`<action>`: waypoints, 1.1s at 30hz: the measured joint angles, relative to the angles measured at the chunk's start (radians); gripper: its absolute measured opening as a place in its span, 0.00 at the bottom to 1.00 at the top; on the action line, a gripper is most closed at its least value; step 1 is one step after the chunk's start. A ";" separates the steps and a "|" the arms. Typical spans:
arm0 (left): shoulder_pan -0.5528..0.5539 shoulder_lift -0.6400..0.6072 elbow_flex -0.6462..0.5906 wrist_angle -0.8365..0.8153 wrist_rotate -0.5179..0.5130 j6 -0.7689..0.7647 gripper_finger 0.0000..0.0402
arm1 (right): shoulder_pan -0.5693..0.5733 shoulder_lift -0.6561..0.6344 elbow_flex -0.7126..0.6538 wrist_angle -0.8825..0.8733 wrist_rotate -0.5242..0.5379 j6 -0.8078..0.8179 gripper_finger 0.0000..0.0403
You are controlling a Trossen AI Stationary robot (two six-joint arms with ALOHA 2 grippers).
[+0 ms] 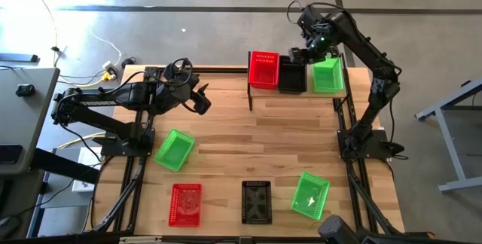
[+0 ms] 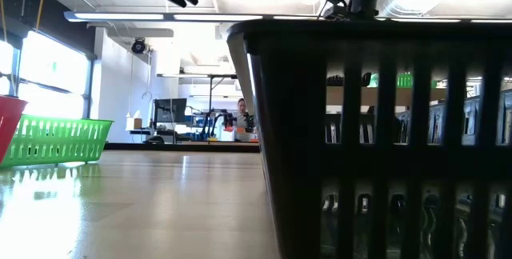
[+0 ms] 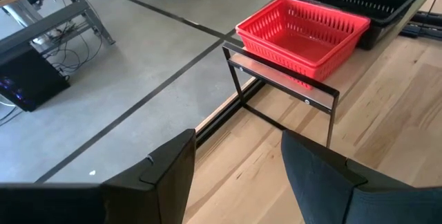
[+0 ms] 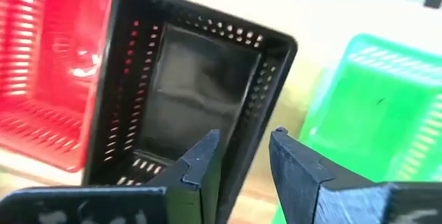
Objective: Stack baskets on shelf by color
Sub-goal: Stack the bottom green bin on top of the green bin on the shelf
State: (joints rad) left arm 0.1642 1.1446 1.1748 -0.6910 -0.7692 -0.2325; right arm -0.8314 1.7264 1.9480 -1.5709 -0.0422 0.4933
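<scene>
The shelf stands at the table's far edge and carries a red basket, a black basket and a green basket side by side. My right gripper is open above the black basket. One finger is over its inside and the other over the gap toward the green basket, so the wall runs between them. My left gripper is open and hangs over the table left of the shelf, holding nothing. A green basket, a red basket, a black basket and another green basket rest on their bottoms on the table.
The left wrist view shows the shelf's black corner post and the red basket above it. In the low view the near black basket fills the right half and a green basket sits at left. Bare wood lies mid-table.
</scene>
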 joint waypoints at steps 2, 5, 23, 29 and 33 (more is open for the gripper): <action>0.000 0.000 0.000 0.000 0.000 -0.001 0.51 | 0.000 -0.002 0.000 0.000 0.023 -0.010 0.27; 0.000 0.000 0.000 0.003 0.000 -0.003 0.51 | 0.000 -0.017 0.000 0.000 0.035 -0.046 0.27; 0.000 0.000 0.000 0.006 0.202 -0.091 0.51 | 0.312 -0.133 0.001 0.000 0.046 -0.209 0.27; 0.000 0.000 0.000 -0.016 0.261 -0.115 0.51 | 0.484 -0.149 0.001 0.000 0.098 -0.145 0.27; 0.000 0.000 0.000 -0.055 0.298 -0.116 0.51 | 0.607 -0.153 0.001 0.000 0.114 -0.082 0.27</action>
State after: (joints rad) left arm 0.1642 1.1446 1.1748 -0.7464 -0.4715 -0.3482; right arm -0.2249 1.5738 1.9491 -1.5711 0.0714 0.4117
